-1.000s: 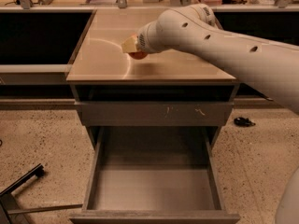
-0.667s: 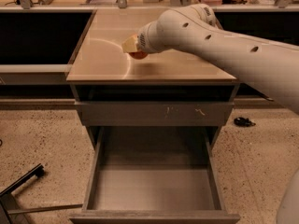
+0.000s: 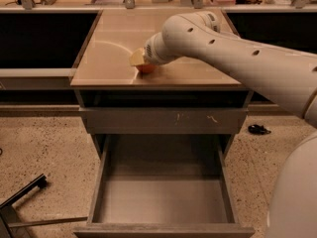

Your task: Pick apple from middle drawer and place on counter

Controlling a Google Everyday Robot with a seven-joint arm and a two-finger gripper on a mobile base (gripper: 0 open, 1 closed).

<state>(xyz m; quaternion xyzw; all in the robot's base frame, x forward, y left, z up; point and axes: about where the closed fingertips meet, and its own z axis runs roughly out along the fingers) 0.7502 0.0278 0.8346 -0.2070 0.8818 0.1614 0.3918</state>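
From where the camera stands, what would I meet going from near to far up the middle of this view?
Open middle drawer → grey front panel → counter → apple resting on the counter, with the gripper right at it.

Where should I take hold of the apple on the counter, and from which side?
Across its widest middle, from above: the apple is round and low on the flat counter, so a side approach would likely scrape the surface. The gripper sits right over it, hiding its upper half.
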